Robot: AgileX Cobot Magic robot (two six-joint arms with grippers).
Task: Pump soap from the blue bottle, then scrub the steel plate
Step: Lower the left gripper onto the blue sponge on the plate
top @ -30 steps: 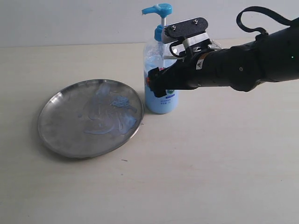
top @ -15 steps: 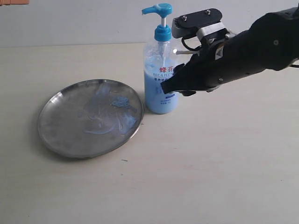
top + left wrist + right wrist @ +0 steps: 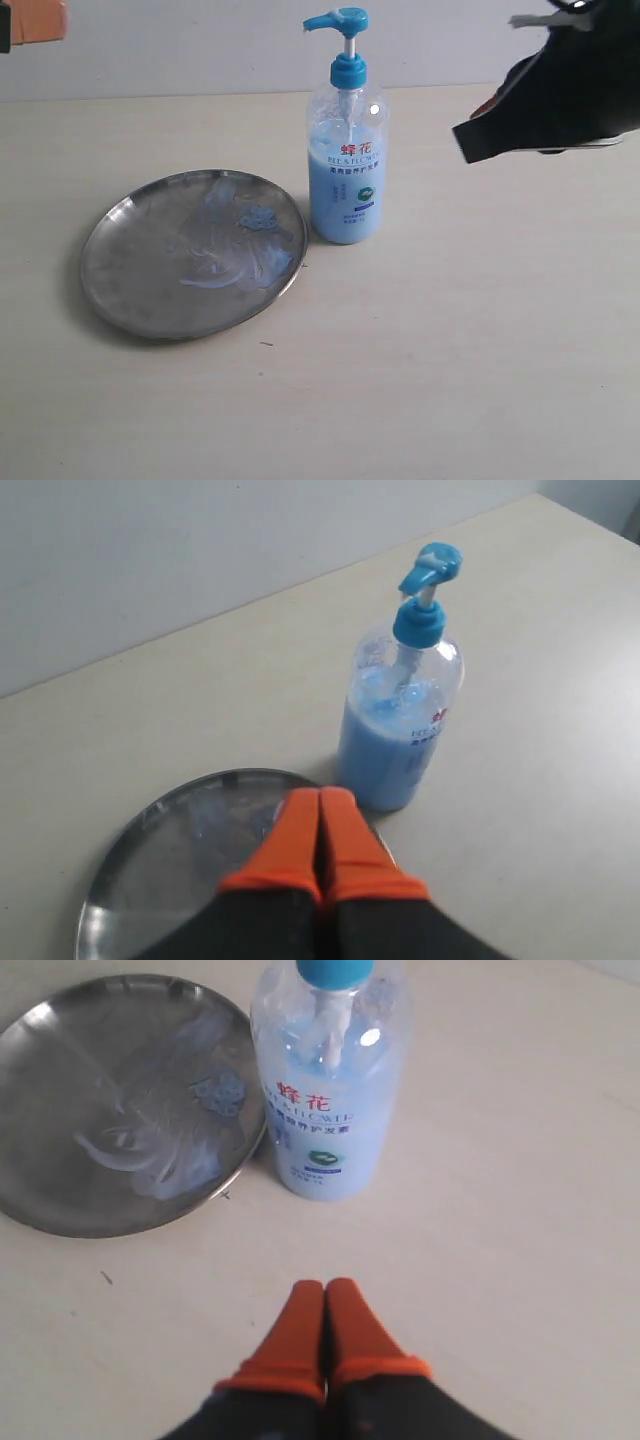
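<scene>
As right gripper [image 3: 324, 1288] pulls back from blue bottle [image 3: 345, 190] toward upper right of frame, jaws now snapped fully together, holding nothing. Pumping looks finished, scrubbing likely next. Jaws of left gripper [image 3: 320, 798] also pressed together, empty. Pale, matte, flat counter [image 3: 450, 350]. Centre left, round shallow steel plate [image 3: 118, 262], shiny, raised rim. Just right of it, bottle: tall, clear plastic, bright blue pump head [image 3: 340, 18]. Pale blue gel soap [image 3: 256, 218] smeared whitish across plate.

The blue bottle [image 3: 346, 185] stood upright just beside the steel plate [image 3: 122, 285], perhaps touching its rim. Pale blue soap [image 3: 238, 250] lay smeared across the plate's middle.
</scene>
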